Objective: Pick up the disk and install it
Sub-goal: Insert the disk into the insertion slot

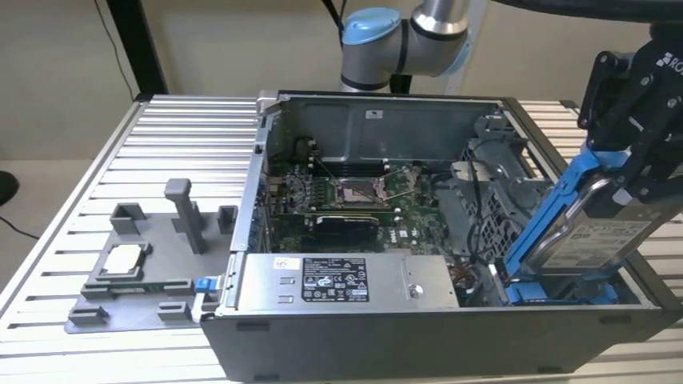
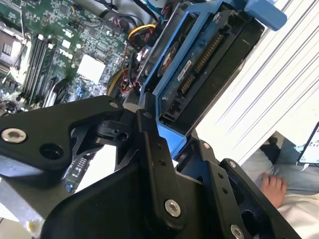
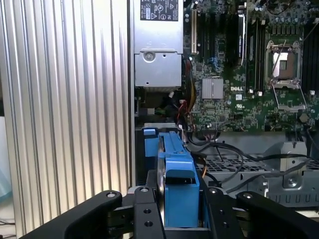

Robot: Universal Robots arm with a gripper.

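End effector clamped on disk (blue-framed); long axis steeply tilted, lower end in case.

Case: computer case on the table.
Exterior view's left: fixture tray beside the case.
Exterior view's right: disk tilted, lower end inside the case.

wall: beige | table: ribbed aluminium | post: black | floor: pale, perhaps carpet
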